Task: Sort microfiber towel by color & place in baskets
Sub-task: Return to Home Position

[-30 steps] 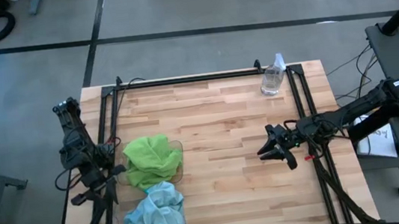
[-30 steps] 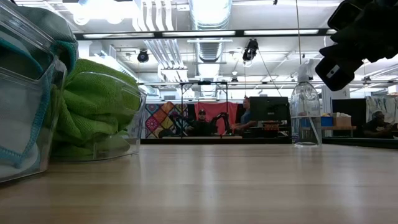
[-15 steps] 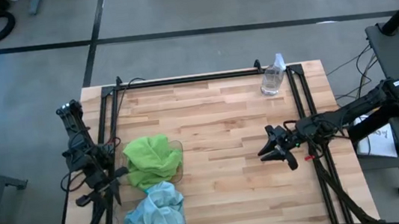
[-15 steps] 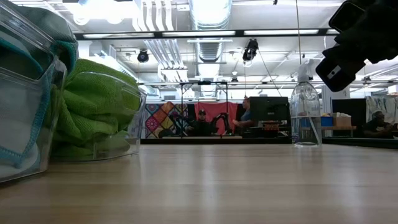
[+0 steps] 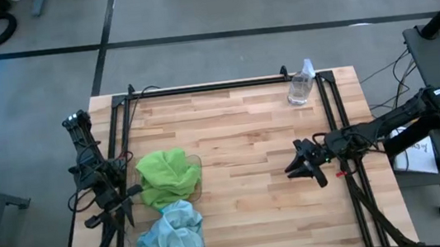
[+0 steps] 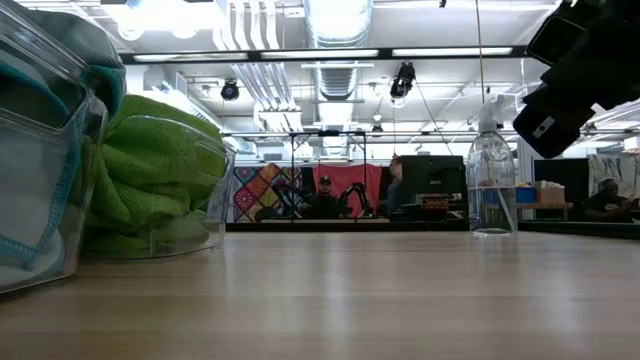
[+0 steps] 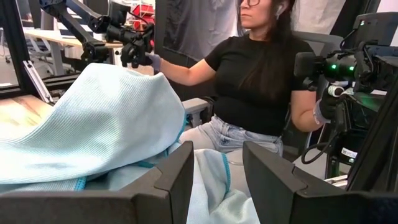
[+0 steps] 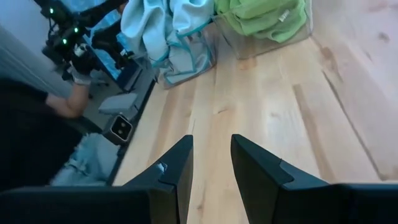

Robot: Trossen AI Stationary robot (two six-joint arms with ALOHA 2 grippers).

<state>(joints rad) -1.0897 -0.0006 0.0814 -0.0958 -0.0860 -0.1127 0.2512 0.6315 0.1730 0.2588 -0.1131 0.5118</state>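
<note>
The lime towels (image 5: 166, 175) are heaped in one basket (image 6: 200, 238) and the blue towels (image 5: 169, 237) in the neighbouring one at the counter's (image 5: 237, 130) left edge. Sorting is judged complete, so the left hand (image 7: 217, 155) and right hand (image 5: 301, 164) are held only partly open and empty.

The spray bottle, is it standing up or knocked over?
Upright: in the low view the spray bottle stands on its base on the table, nozzle on top.

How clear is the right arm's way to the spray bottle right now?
Probably yes, it could reach it: the right gripper hangs only partly open over bare table, and nothing stands between it and the spray bottle.
</note>
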